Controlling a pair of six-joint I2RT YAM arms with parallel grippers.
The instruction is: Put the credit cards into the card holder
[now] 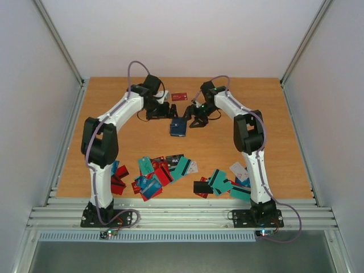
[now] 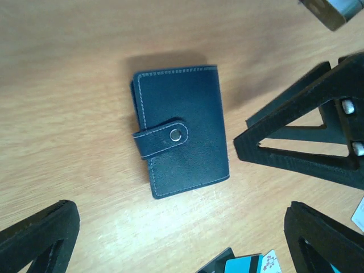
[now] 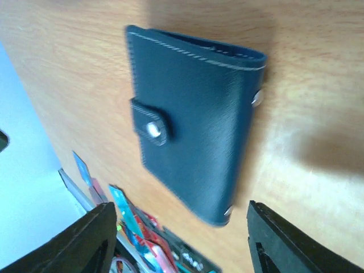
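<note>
1. Card holder (image 1: 178,127): one.
2. Credit cards (image 1: 162,170): more than a dozen on the surface (image 1: 114,96), in three loose heaps near the arms' bases. They overlap too much for an exact number.
3. Lone red card (image 1: 180,96): one, lying apart from the heaps.
4. Arms: two.
5. Hands: two, the left hand (image 2: 181,227) and the right hand (image 3: 181,207), each with two fingers.

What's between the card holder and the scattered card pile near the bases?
Only bare table. The top view shows plain wood from the card holder to the credit cards; the left wrist view agrees.
</note>
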